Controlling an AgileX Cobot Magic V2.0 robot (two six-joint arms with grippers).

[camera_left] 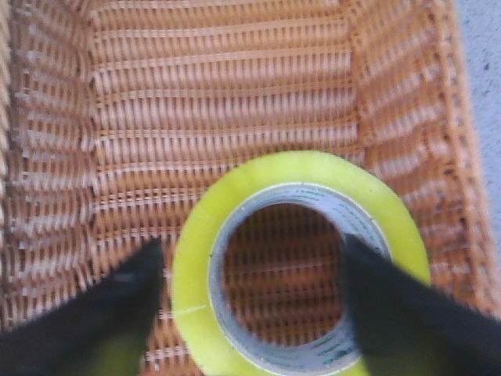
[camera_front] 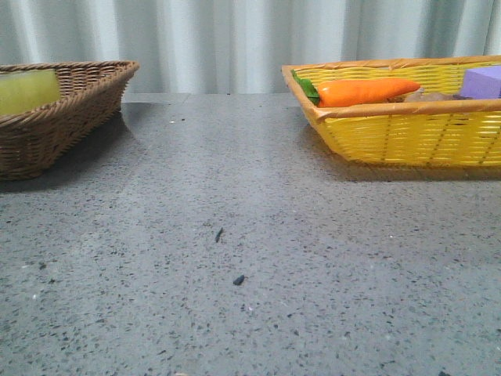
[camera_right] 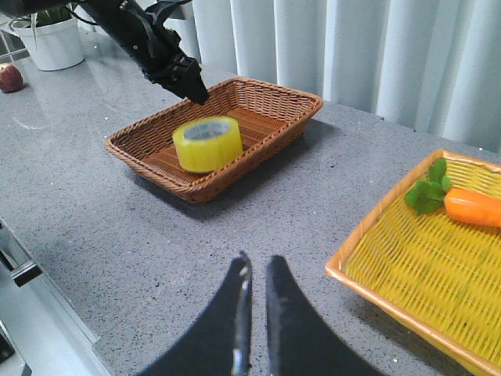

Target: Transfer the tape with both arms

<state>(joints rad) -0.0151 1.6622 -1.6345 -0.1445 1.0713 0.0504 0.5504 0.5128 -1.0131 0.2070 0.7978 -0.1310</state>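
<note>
You have the tape (camera_right: 207, 142) lying tilted in the brown wicker basket (camera_right: 266, 98) on the left side of the grey speckled surface (camera_front: 250, 258), its white inner ring facing up; in the front view only a yellow edge of it (camera_front: 27, 90) shows over the basket's rim (camera_front: 74, 98). Your left hand (camera_right: 184, 78) hangs above the far side of that basket, apart from the roll; in the left wrist view its 2 dark fingers (camera_left: 117, 313) stand wide apart, 1 outside the roll's yellow wall and the other (camera_left: 407, 313) over the opposite side of the ring, with the tape (camera_left: 274, 176) between and beneath them and nothing gripped. You can see the brown weave (camera_left: 235, 102) through the roll's open middle. Your right hand (camera_right: 256, 270) hovers over bare surface between the 2 baskets, its fingers nearly together with only a thin gap between them, and it holds nothing. The yellow basket (camera_front: 407, 137) sits on the right, well apart from the brown one; in it you have an orange carrot (camera_front: 368, 92) with green leaves and a purple block (camera_front: 484, 81) at the far right edge. In the right wrist view, a white plant pot (camera_right: 51, 43) and a small reddish fruit (camera_right: 9, 78) stand on the surface beyond the left arm.
</note>
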